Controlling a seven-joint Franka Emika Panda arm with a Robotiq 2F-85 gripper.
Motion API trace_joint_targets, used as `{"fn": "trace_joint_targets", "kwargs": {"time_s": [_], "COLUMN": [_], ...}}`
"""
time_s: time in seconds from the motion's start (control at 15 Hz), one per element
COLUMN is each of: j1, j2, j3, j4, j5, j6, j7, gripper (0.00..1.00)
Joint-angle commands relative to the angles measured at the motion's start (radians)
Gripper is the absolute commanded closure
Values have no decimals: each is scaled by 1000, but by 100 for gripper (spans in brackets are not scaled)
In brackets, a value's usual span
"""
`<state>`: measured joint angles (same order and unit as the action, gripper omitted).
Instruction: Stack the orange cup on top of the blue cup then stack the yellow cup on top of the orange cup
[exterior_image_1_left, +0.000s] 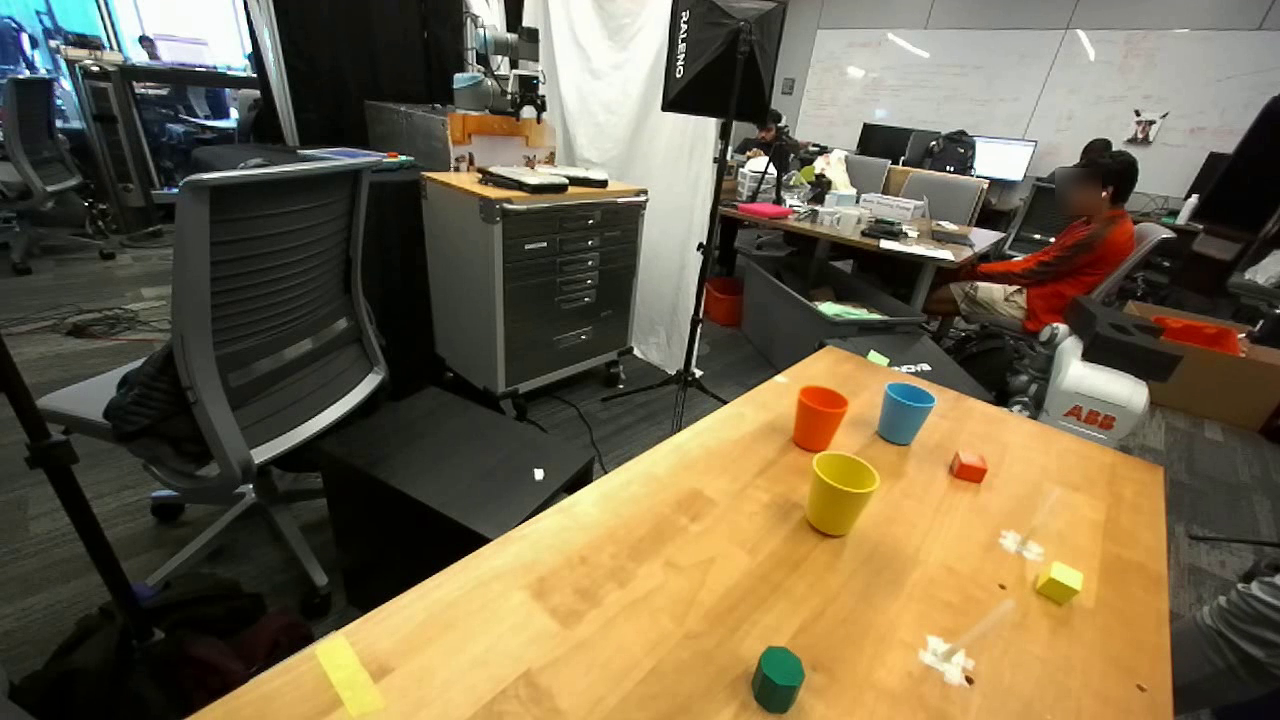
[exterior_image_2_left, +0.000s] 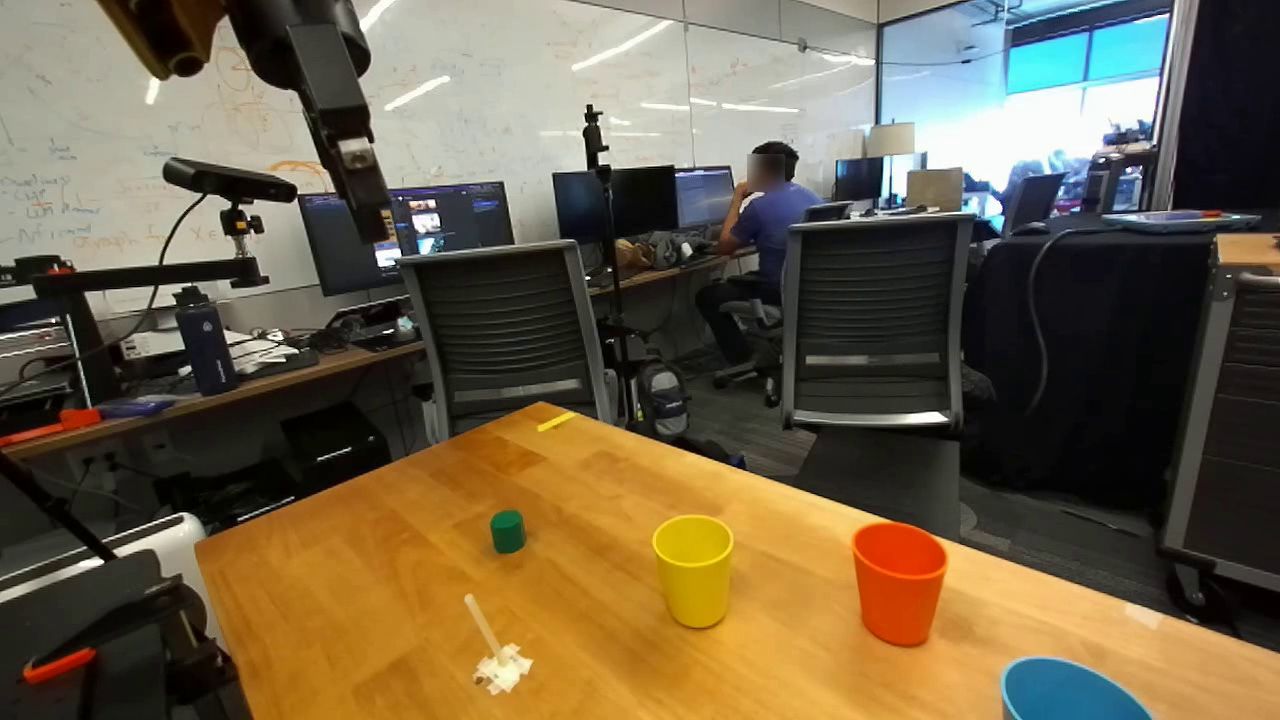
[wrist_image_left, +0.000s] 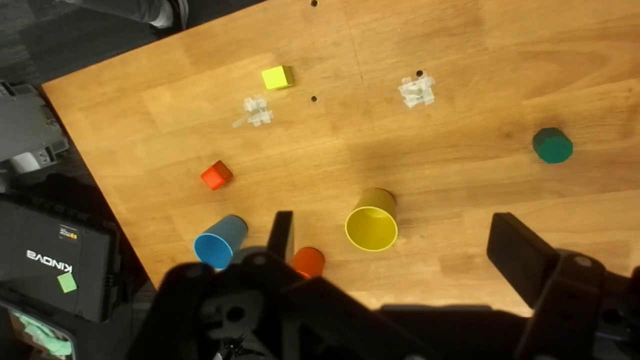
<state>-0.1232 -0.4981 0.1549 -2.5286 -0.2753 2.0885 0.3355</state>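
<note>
While the claw (wrist_image_left: 392, 236) hangs well above the wooden table (wrist_image_left: 465, 180), its fingers (wrist_image_left: 517, 255) stand spread far apart and grip nothing. From the wrist, the yellow cup (wrist_image_left: 372, 220) shows in the gap below them, nearer the finger on that view's left. The orange cup (wrist_image_left: 309, 261) shows just inside that same finger, its mouth largely covered by the claw; the blue cup (wrist_image_left: 226, 241) stands outside it, away from the gap. Out ahead of the claw, past the blue cup, lies a red block (wrist_image_left: 216, 175), and ahead of the opposite finger a dark-green block (wrist_image_left: 552, 146).

Each cup stands upright on the table, long axis vertical, mouth up toward the claw and narrow base down, apart from its neighbours. Their plain walls widen evenly from base to rim. The yellow cup has a thin round lip and a bright inside; the orange cup is smooth and close to red; the blue cup is pale, its hollow brighter than its shaded side seen from the claw.
</note>
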Motion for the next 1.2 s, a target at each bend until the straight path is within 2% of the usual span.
{"fn": "trace_joint_targets", "kwargs": {"time_s": [0.0,0.27,0.47,0.67,0.8,1.13], "j1": [-44,-93,-94,-59,-23,58], "j2": [70,203,318,420,469,606], "j3": [-44,-90,-116,-136,-124,-132], "j4": [59,165,285,420,490,646], "j5": [-75,-131,-145,-69,-26,-77], "j6": [25,41,25,-33,-77,-126], "j7": [30,67,95,95,108,190], "gripper": [0,0,0,0,0,0]}}
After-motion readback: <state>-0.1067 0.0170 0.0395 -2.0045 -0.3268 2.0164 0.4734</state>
